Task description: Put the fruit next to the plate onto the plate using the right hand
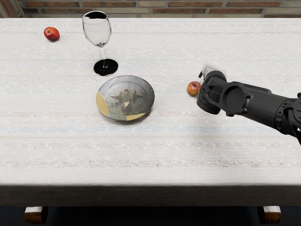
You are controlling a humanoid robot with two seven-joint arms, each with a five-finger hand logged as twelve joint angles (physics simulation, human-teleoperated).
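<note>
Just to the right of the plate (125,98), apart from it, the small red fruit (193,88) sits on the table (188,150), not yet moved. The right hand (211,74) is just beside it on the fruit's right. From where I stand I cannot tell whether it is open or closed, or touching. I'd say it wants a secure hold around the fruit, then a low carry leftward, keeping clear of the wine glass (97,33) behind the plate. A second apple (51,33) lies well away, far left. Pale textured tabletop; brick wall (188,9) behind.
</note>
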